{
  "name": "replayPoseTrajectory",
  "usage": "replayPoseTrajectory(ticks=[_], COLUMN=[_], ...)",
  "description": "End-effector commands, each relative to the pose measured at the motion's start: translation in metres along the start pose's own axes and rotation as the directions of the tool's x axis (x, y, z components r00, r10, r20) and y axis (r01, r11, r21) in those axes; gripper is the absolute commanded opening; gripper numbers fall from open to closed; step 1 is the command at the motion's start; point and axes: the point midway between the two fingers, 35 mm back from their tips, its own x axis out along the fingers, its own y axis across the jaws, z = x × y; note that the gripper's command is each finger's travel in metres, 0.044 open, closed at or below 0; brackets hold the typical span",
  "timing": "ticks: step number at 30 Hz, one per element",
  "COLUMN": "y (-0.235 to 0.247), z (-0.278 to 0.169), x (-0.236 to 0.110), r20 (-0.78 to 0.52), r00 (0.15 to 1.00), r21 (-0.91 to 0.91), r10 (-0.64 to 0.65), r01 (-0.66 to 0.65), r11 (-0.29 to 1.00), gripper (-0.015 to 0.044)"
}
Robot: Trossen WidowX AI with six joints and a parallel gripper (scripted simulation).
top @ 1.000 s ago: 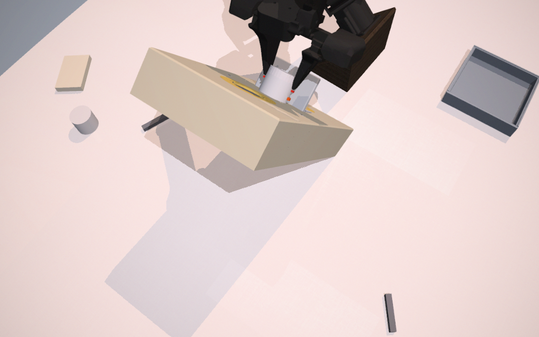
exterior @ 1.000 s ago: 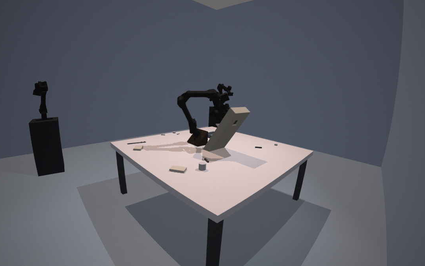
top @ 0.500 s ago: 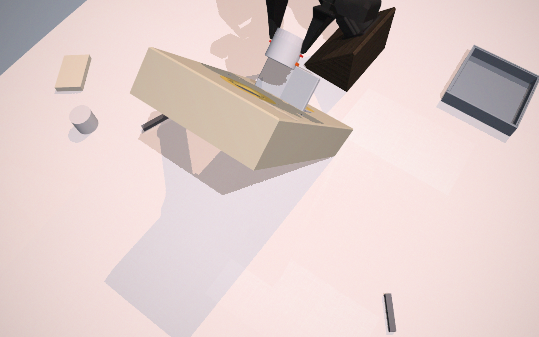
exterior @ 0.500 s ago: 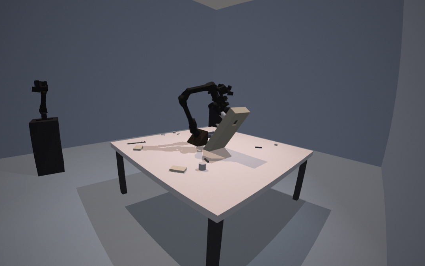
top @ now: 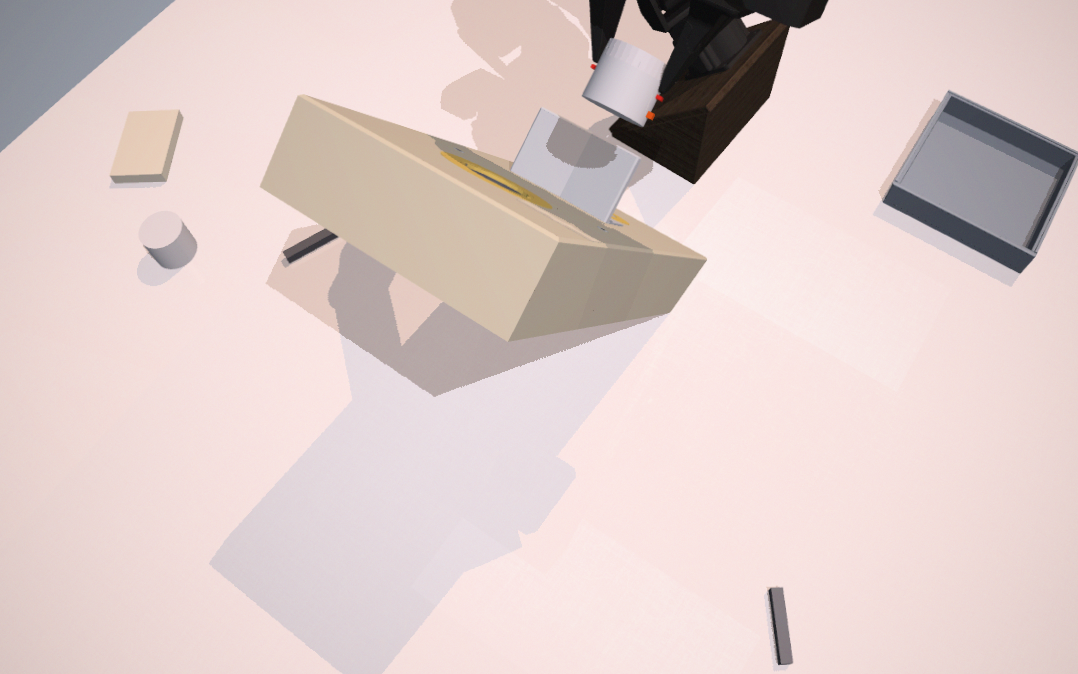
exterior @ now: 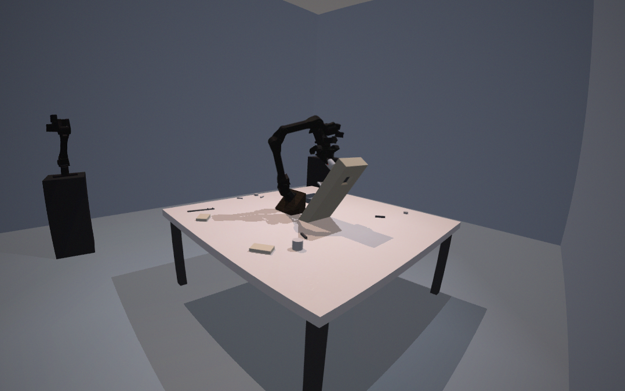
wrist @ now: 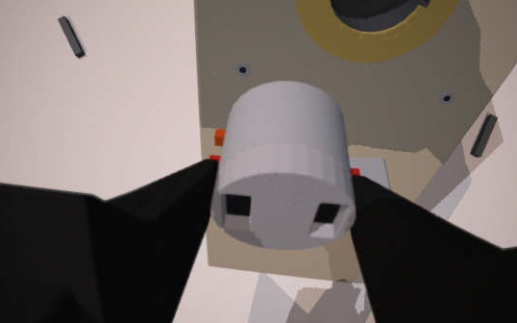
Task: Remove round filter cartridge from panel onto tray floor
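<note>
Carrying the cartridge (top: 625,78) clear of the panel (top: 459,226), the gripper (wrist: 284,168) is clamped across its round wall, each black finger (wrist: 174,202) pressing a side just behind the slotted face; the cartridge hangs in the air above the shelf (top: 572,163) that juts from the panel, near the arm's base (top: 727,108), and well apart from the tray (top: 983,180). To do this step well, judging from the grip: keep the squeeze steady, since a smooth cylinder may slip or roll between flat pads; swing toward the tray high enough to pass its wall; lower until the cartridge meets the tray floor; only then spread the fingers and lift away. Top view alone shows the tray, so the distance left to travel. Wrist view alone shows the two square slots (wrist: 237,205) on the face and the open mouth of the vacated socket. Exterior view adds the panel's steep lean on the desk (exterior: 353,272)
</note>
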Motion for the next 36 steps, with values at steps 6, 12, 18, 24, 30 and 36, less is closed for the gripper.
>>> replayPoseTrajectory(ticks=[6, 12, 18, 24, 30, 36], y=[0.042, 0.056, 0.099, 0.139, 0.176, 0.205], z=[0.001, -0.008, -0.037, -0.068, -0.102, -0.134], x=[0.004, 0.005, -0.001, -0.01, -0.021, -0.032], r20=[-0.008, -0.026, -0.078, -0.135, -0.197, -0.258], r00=[1.0, 0.999, 0.987, 0.956, 0.907, 0.851], r21=[0.021, -0.045, -0.258, -0.46, -0.637, -0.763], r10=[-0.001, 0.019, 0.142, 0.261, 0.371, 0.458], r01=[0.001, -0.021, -0.158, -0.294, -0.406, -0.47], r11=[1.0, 0.999, 0.953, 0.838, 0.655, 0.444], gripper=[0.0, 0.0, 0.0, 0.0, 0.0, 0.0])
